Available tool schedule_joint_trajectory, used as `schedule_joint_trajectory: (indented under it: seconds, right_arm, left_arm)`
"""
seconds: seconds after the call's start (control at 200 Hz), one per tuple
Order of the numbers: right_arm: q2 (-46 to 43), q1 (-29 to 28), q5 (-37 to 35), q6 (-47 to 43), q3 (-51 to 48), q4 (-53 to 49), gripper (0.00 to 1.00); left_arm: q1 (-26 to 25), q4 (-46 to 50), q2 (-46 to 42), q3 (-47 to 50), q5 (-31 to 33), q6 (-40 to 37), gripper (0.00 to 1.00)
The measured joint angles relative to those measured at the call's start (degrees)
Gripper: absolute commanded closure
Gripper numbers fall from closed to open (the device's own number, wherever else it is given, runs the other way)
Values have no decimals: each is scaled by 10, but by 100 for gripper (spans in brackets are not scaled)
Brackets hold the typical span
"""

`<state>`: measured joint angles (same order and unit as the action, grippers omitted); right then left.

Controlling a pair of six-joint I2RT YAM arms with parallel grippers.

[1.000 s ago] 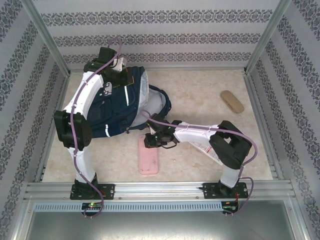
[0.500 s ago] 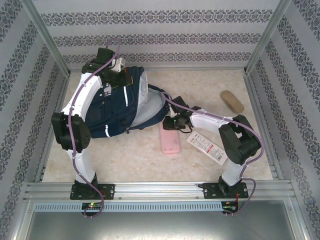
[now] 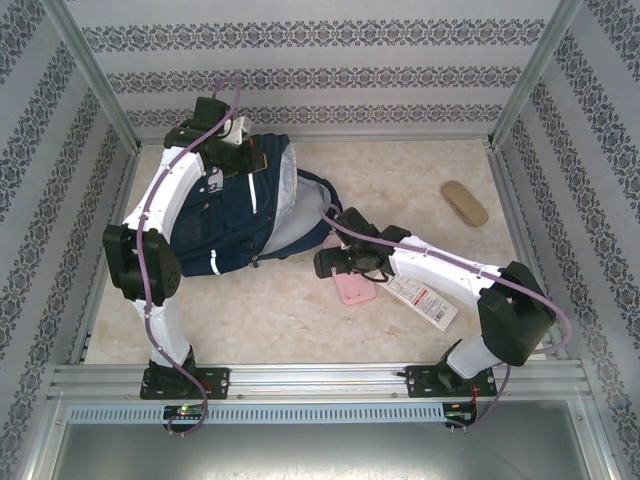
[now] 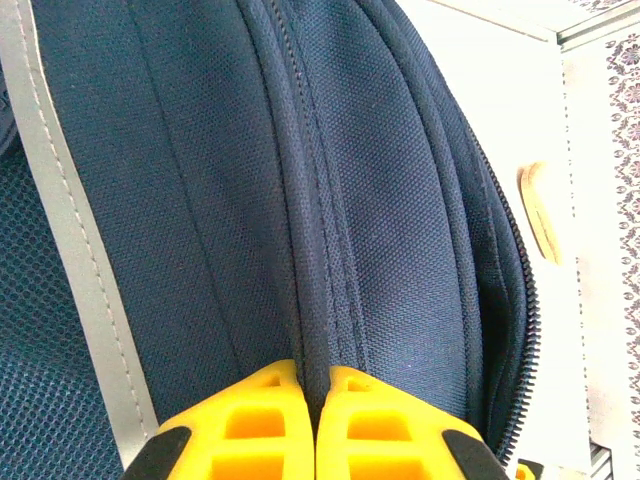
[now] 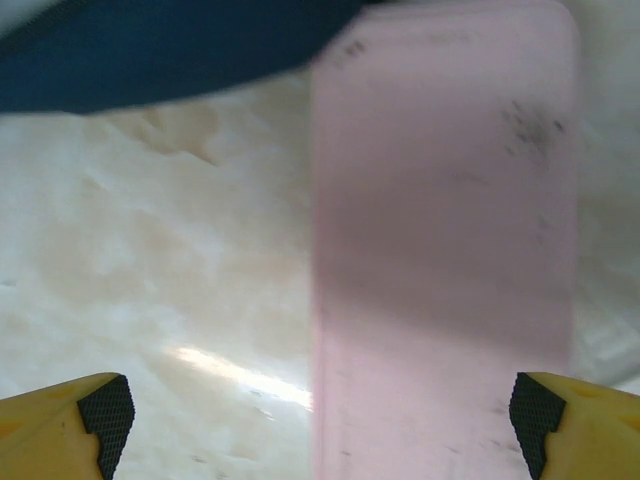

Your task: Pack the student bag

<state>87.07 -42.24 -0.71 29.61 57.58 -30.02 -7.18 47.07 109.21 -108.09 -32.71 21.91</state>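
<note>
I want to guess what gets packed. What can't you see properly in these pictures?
Inside the bag: top view, its own blue cloth and the left arm cover it.
Pink case: right wrist view, blurry, cut off at the bottom edge.
White packet: top view, writing too small, right arm partly over it.

Left hand (image 4: 310, 388) fingers together, right hand (image 5: 320, 418) fingers wide apart.

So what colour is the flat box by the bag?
The flat box is pale pink with dark smudges, clearest in the right wrist view.
</note>
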Motion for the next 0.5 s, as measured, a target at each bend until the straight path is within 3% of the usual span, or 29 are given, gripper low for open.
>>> schedule_joint_trajectory:
  seconds: [0.5]
  right_arm:
    - [78,28,17,-48,-30,5,2]
  left_arm:
    - [2,-19,-19,30,-7,7,100]
